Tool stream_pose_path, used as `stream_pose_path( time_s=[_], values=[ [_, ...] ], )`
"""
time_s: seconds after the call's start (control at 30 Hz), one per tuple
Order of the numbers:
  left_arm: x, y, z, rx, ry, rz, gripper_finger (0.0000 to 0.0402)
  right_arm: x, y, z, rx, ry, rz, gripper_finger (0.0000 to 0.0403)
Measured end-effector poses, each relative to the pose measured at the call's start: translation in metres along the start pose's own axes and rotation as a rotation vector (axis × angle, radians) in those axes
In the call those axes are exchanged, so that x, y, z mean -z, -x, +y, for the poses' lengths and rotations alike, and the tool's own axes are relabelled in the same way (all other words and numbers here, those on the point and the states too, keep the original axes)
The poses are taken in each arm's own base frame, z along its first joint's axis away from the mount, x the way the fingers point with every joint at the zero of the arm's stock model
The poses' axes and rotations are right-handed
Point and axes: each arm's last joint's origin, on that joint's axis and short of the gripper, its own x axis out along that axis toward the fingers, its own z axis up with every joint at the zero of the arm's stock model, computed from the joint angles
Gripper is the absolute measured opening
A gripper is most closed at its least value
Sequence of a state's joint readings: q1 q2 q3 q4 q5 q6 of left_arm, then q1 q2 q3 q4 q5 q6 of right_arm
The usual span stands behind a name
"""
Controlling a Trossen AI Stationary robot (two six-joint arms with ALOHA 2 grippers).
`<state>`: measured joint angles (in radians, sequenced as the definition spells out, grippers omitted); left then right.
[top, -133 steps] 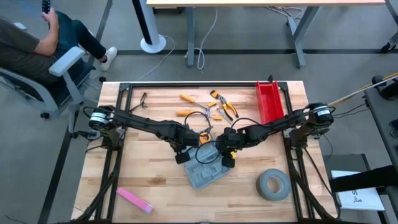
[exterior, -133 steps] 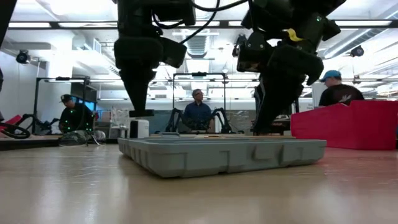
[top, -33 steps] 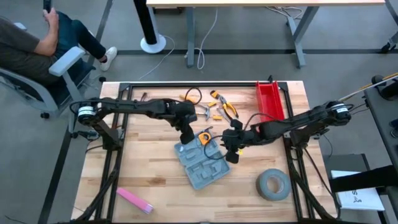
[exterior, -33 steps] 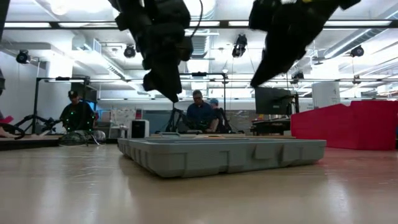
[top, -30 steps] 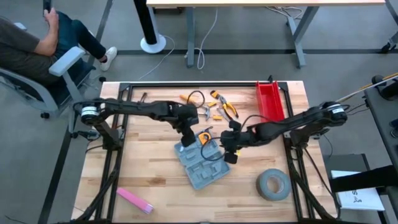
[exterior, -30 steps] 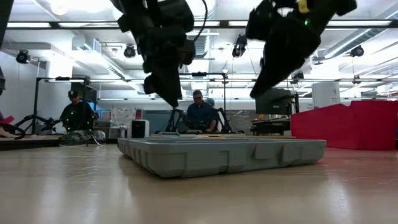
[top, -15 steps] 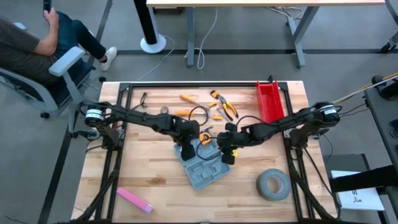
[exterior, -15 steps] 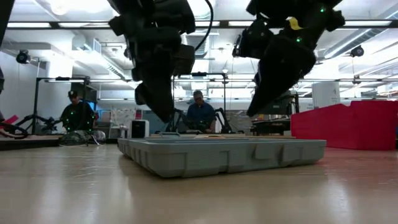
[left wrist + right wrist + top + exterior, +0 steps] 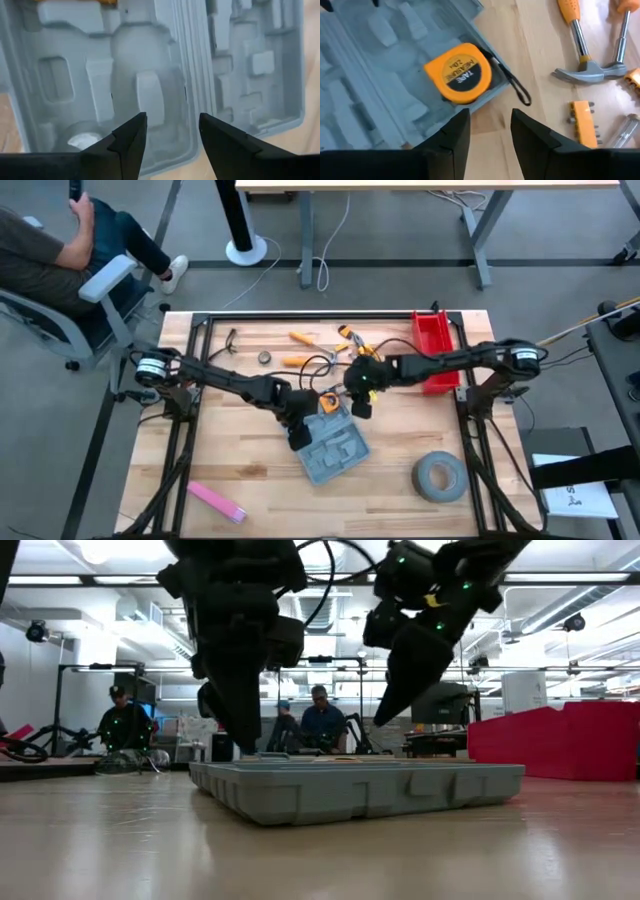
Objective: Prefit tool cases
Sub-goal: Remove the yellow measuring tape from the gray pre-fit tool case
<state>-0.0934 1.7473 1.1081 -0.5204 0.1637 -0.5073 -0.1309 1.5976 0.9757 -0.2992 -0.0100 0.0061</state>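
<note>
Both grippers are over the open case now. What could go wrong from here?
1. The tape measure sits at the corner of the case, its strap trailing onto the table. The right gripper, open and empty beside it, might snag the strap.
2. The left gripper, open, hangs low over an empty recess; pushing down could shift the case.
3. The two grippers are close together and might collide.

The tool case (image 9: pixel 335 448) is blue-grey; the tape measure (image 9: pixel 464 73) in it orange and black. A red bin (image 9: pixel 434 340), grey tape roll (image 9: pixel 440 476) and pink block (image 9: pixel 216 500) sit on the pale wooden bench (image 9: pixel 240 470).
</note>
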Motion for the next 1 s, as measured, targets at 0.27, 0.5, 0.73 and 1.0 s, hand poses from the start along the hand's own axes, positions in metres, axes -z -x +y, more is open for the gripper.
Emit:
stream_pose_path(
  time_s=[0.27, 0.5, 0.73, 1.0],
  values=[
    [0.009, -0.006, -0.005, -0.056, 0.008, -0.019, 0.0183, -0.023, -0.024, -0.015, -0.004, 0.063, 0.089, 0.0147],
    [0.019, -0.01, -0.01, -0.059, 0.003, 0.013, 0.0187, -0.033, -0.046, -0.023, -0.034, 0.131, 0.178, 0.0155],
    [0.03, -0.014, -0.019, -0.056, -0.007, 0.036, 0.0178, -0.034, -0.048, -0.028, -0.04, 0.17, 0.213, 0.0147],
    [0.033, -0.015, -0.022, -0.058, -0.003, 0.037, 0.0175, -0.034, -0.049, -0.033, -0.057, 0.216, 0.216, 0.0132]
  ],
)
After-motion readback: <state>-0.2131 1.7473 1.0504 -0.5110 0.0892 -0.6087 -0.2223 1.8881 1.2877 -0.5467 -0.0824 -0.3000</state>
